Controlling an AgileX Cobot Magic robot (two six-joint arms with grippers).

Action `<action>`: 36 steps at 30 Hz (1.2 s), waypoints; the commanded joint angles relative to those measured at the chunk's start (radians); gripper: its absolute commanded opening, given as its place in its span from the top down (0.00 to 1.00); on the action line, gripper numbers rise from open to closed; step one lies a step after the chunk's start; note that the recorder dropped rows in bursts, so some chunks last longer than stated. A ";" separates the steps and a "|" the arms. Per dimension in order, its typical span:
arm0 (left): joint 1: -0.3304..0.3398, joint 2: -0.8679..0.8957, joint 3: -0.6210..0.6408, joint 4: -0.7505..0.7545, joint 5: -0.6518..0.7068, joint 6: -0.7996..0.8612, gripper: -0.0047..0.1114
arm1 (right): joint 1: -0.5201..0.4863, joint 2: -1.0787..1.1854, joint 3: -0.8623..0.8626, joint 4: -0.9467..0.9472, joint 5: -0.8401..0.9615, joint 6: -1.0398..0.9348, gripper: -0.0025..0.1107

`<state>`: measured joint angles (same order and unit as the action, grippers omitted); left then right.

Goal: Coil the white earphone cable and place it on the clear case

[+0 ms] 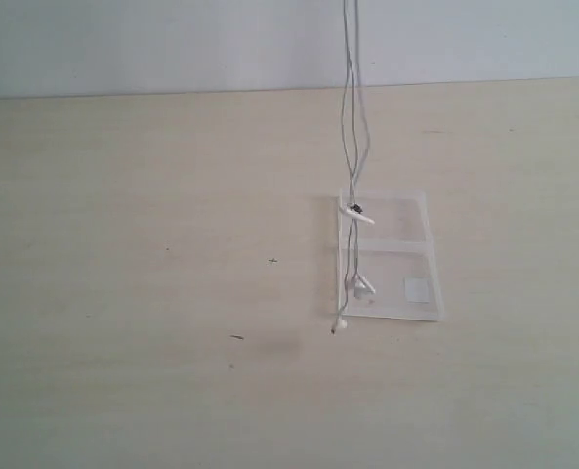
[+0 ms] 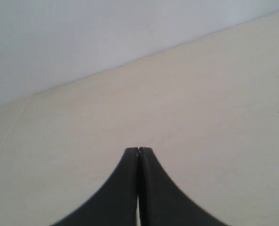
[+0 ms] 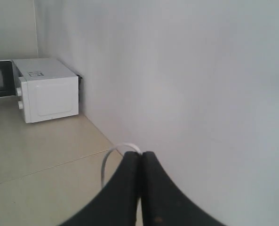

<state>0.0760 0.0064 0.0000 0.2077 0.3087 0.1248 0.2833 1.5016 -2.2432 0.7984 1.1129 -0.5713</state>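
Your right gripper (image 3: 140,155) clenched on earphone cable (image 1: 357,215), cable dangling over clear case (image 1: 406,220) on table (image 1: 123,244); your left gripper (image 2: 138,151) clenched, empty.

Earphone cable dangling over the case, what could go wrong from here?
The cable hangs in long uncoiled strands, and its lowest earbud is right at the corner of the case, so lowering it could spill it onto the table. The right gripper pinches only a small loop, which might slip.

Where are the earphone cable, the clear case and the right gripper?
white earphone cable (image 1: 359,216): exterior view, on its inline piece.
clear case (image 1: 401,217): exterior view, on the bare far panel.
right gripper (image 3: 140,154): right wrist view, between the closed fingertips.
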 commanded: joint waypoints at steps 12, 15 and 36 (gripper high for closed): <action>-0.006 -0.006 0.000 0.014 -0.802 -0.576 0.96 | 0.001 0.002 0.003 0.100 0.039 -0.055 0.98; -0.006 -0.006 0.000 0.053 -0.886 -0.901 0.96 | 0.001 0.003 0.003 0.110 0.039 -0.055 0.98; -0.006 0.396 -0.359 0.695 -1.231 -1.189 0.82 | 0.001 0.041 0.003 0.110 0.035 -0.061 0.98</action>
<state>0.0760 0.2753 -0.2882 0.7049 -0.8650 -1.0014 0.2833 1.5400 -2.2432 0.9000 1.1547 -0.6241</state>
